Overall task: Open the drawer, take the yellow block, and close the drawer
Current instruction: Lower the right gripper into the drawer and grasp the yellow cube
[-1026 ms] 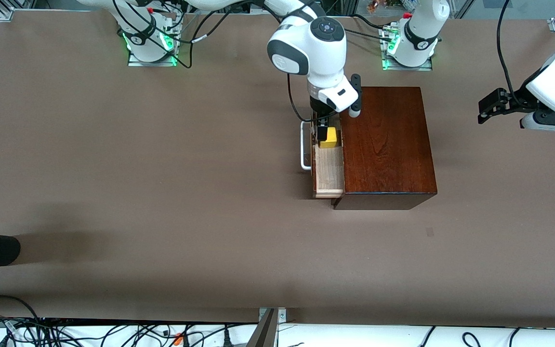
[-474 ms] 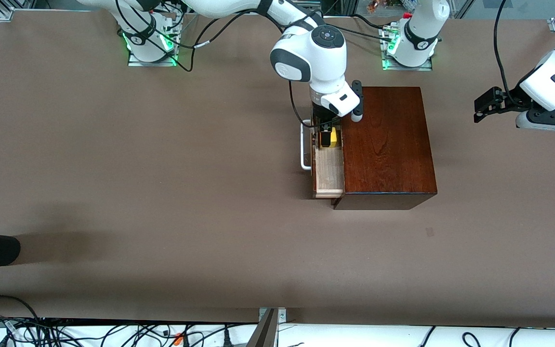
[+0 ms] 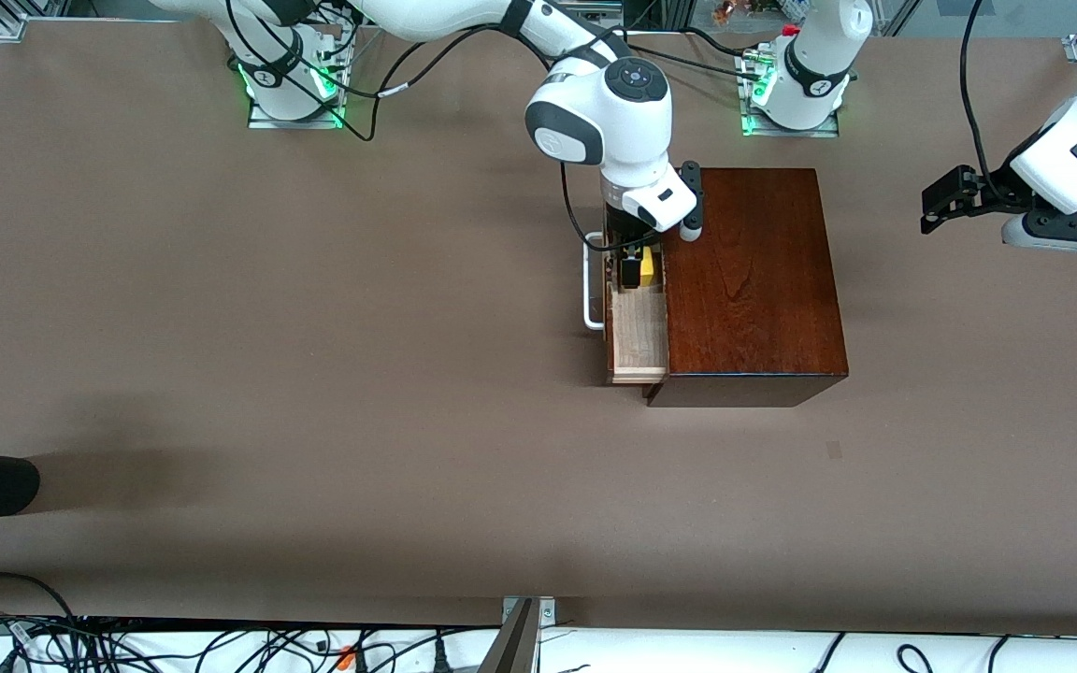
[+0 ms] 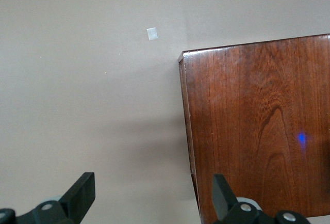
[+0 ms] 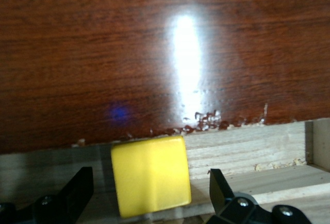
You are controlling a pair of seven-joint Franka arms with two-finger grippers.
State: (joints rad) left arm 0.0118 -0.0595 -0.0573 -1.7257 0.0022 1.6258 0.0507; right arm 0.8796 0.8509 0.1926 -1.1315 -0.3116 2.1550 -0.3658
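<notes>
the yellow block (image 5: 150, 175) sits in the open drawer (image 3: 637, 332), at its 12 o'clock end; the right hand (image 5: 149, 203) is spread around it, unclenched. fingers should be lowered evenly, then closed squarely. the left hand (image 4: 149, 203), released, waits over the counter (image 4: 77, 79).

The drawer (image 3: 637, 322) stands pulled out of its glossy reddish-brown box toward the right arm's end of the table, white U-shaped handle outward, pale wood floor showing. The yellow block (image 3: 648, 266), a small bright cube, sits inside it at the end farther from the front camera
</notes>
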